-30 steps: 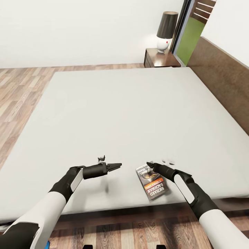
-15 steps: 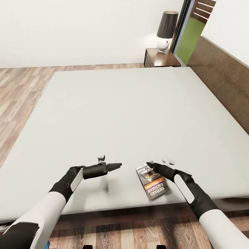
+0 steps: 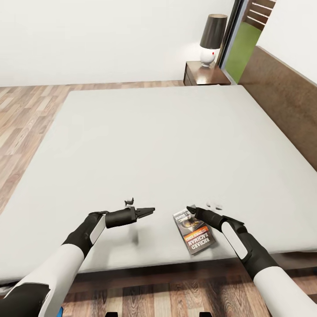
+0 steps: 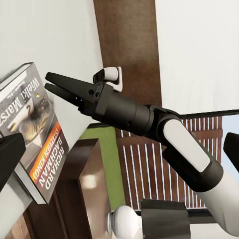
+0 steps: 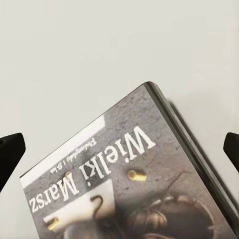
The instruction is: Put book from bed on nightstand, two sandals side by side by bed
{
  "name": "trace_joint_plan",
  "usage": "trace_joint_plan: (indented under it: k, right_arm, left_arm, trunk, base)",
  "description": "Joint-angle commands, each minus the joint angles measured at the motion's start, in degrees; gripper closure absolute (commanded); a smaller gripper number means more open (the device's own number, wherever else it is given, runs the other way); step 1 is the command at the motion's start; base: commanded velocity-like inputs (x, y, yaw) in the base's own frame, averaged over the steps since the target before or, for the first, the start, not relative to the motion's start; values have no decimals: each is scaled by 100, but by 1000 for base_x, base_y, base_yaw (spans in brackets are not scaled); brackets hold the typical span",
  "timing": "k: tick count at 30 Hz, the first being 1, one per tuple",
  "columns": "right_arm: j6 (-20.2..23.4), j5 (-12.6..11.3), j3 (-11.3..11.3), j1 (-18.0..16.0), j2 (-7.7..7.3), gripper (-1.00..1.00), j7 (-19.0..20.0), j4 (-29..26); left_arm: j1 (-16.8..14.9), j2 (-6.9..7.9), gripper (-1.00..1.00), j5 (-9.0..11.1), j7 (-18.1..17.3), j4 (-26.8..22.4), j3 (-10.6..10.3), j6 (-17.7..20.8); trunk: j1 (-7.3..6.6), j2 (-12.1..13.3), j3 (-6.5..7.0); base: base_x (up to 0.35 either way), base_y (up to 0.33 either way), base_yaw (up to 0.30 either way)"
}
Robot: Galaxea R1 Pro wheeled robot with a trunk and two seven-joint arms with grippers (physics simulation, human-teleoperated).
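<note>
The book (image 3: 194,231), a thin paperback with a dark grey cover and an orange band, lies flat on the pale mattress of the bed (image 3: 167,141) near its front edge. My right gripper (image 3: 190,211) hovers open just over the book's far end, and its wrist view looks down on the cover (image 5: 134,194) between the spread fingertips. My left gripper (image 3: 149,212) is open above bare mattress, about a hand's width left of the book, and holds nothing. Its wrist view takes in the book (image 4: 35,134) and the right gripper (image 4: 56,83). A bright blue sliver (image 3: 60,311) at the picture's bottom edge is too small to identify.
A dark wooden nightstand (image 3: 200,77) stands at the bed's far right corner and carries a lamp (image 3: 211,38) with a dark shade. The brown headboard (image 3: 281,101) runs along the right. Wood-plank floor (image 3: 26,110) lies left of the bed and at its front.
</note>
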Motion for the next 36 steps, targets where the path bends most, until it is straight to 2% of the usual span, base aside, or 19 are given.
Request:
trace_joint_plan:
  k: [1,13,28,36]
  right_arm:
    - [18,-16,9,-3,-5,-100,1,-4]
    - [18,-15,9,-3,-5,-100,1,-4]
    - [18,-16,9,-2,-5,-100,1,-10]
    - [18,-19,9,-3,-5,-100,1,-8]
  left_arm:
    - [-3,7,-100,46,-1,-1,-31,57]
    - [-3,7,-100,47,-1,0,-31,57]
    - [-3,7,-100,45,-1,0,-31,57]
    - [-3,7,-100,46,-1,-2,-31,57]
  trunk:
    - [0,-2,-3]
    - [0,-2,-3]
    - [0,-2,-3]
    - [0,-2,-3]
  base:
    - [0,0,14]
    - [0,0,125]
    - [0,0,10]
    - [0,0,115]
